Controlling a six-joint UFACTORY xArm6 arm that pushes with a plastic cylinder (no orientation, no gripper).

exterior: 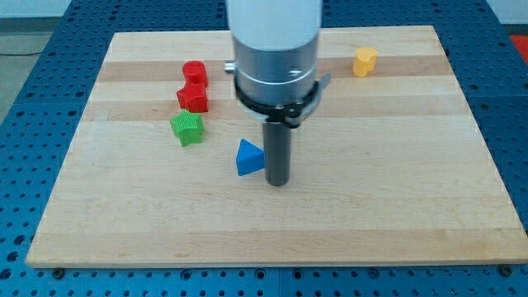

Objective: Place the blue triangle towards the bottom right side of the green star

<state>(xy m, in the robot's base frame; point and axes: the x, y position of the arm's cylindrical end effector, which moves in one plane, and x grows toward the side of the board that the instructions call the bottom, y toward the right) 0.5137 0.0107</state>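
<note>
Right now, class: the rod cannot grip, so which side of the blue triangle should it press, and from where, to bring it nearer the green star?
Press the blue triangle's right-hand face, coming from the view's right. The green star lies to its upper left, and my tip stands just right of the triangle, so a leftward push is probably best.

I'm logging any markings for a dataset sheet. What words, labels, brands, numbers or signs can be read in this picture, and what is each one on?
None: no readable text, number or sign shows anywhere.
The blue triangle, green star, red blocks and yellow block are plain.
The wooden board and the arm above my tip carry no marking.
</note>
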